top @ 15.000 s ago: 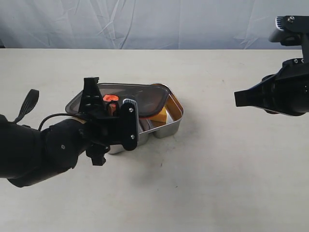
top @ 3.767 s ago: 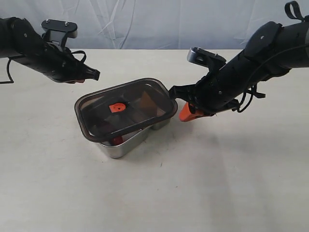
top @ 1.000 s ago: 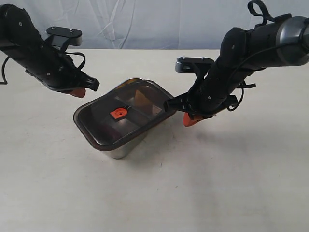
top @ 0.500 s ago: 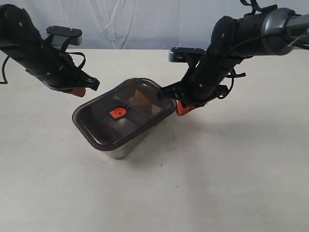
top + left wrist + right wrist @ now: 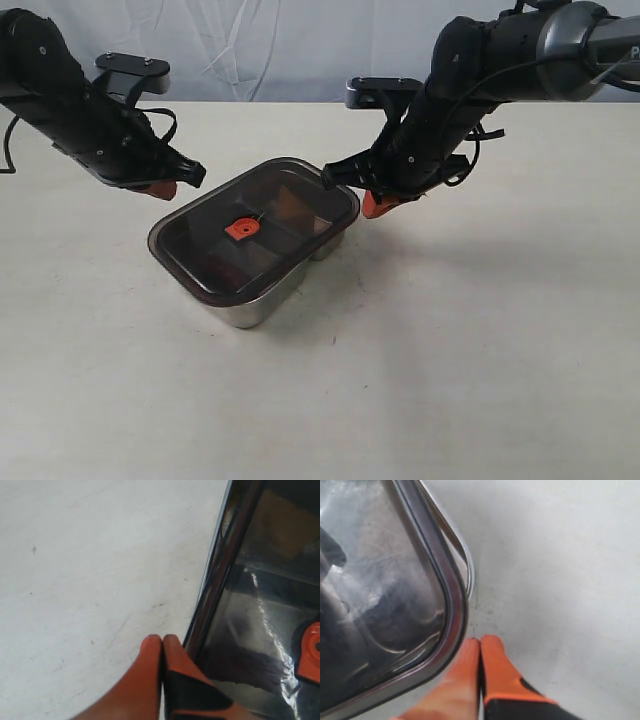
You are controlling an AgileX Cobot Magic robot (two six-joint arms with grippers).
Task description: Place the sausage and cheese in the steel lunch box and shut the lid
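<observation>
Lid [image 5: 272, 214] on steel lunch box [image 5: 248, 311]
Left gripper [image 5: 165, 189], right gripper [image 5: 376, 204] clenched empty at 2 opposite lid edges, likely to nudge it square

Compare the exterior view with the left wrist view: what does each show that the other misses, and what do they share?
Only the exterior view shows the whole dark see-through rectangular lid lying on the shiny steel lunch box, and the right jaws beside its right-hand corner. Only the left wrist view shows up close that the left jaws are shut, orange tips pressed together next to the lid's rim. Both show the lid's small orange tab, the pale table and the left jaws.
</observation>
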